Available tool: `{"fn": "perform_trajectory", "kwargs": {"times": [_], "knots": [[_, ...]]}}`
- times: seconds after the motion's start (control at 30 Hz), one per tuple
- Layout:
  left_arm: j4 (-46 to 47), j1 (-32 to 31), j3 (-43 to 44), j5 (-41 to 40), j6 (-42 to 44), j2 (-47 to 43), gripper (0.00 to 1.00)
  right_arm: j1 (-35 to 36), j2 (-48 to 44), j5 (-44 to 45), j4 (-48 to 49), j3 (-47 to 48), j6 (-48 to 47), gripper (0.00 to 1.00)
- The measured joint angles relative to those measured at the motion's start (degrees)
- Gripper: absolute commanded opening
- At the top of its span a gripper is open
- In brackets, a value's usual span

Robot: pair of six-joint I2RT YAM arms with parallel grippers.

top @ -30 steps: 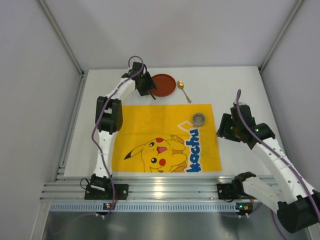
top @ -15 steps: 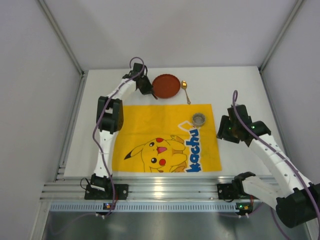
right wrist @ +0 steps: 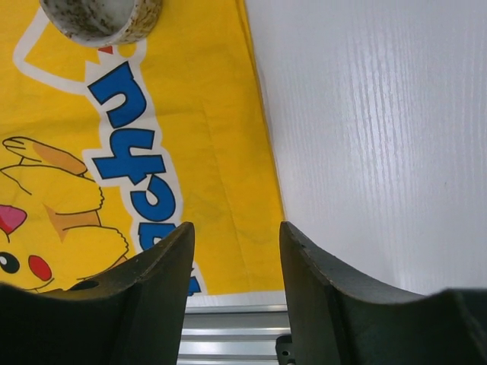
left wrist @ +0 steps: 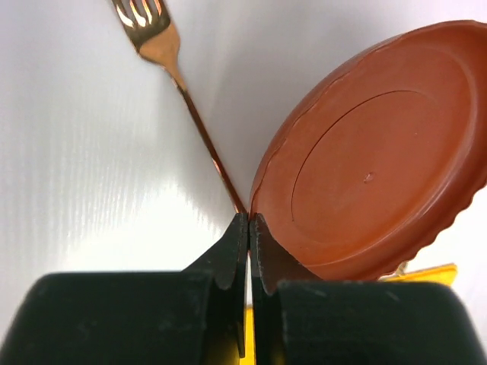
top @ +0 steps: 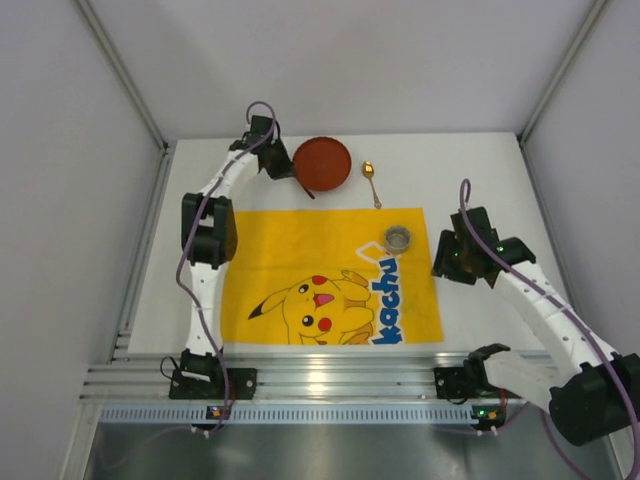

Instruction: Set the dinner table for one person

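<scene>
text: "kachu" — blue letters, white outline | on: yellow cartoon mat | reads sideways

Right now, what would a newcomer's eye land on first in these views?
The bright yellow cartoon mat filling the middle of the white table. Next, the red plate at the far edge, its rim pinched in the shut left claw, a gold fork lying beside it.

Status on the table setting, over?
Left gripper shut at rim of red plate, fork alongside. Right gripper open, empty, over mat edge. Cup on mat; spoon on dinner table.
</scene>
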Motion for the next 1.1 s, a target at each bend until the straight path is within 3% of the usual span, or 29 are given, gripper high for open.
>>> {"fn": "perform_trajectory", "kwargs": {"times": [0.1,0.27,0.37,0.4,0.57,0.7,0.87,1.1], "knots": [[0.2,0.6,-2.9,1.1,1.3,-5.3,0.00,0.0,0.8,-0.1,0.4,0.2,-0.2,0.55],[1.4,-0.3,-18.4,2.0,4.7,-22.2,0.00,0.0,4.0,-1.2,1.2,3.5,-1.3,0.60],[1.4,-2.4,-28.3,2.3,6.4,-31.6,0.00,0.0,6.8,-2.3,2.8,6.5,-1.9,0.77],[1.7,-3.2,-31.3,2.4,6.7,-33.9,0.00,0.0,7.8,-2.7,3.6,7.4,-2.4,0.99],[2.2,-8.9,-47.6,2.1,7.4,-43.8,0.00,-0.1,11.8,-4.1,5.7,12.0,-4.4,1.00],[1.9,-14.5,-56.3,0.2,5.9,-46.8,0.00,-0.1,14.5,-4.9,7.2,14.5,-5.7,1.00],[1.9,-20.0,-61.8,-4.2,3.1,-48.2,0.00,-0.2,17.2,-6.9,8.1,17.0,-6.7,1.00],[1.7,-20.3,-64.0,-9.9,1.4,-49.1,0.00,-0.3,17.8,-8.0,8.6,18.5,-8.1,1.00]]}}
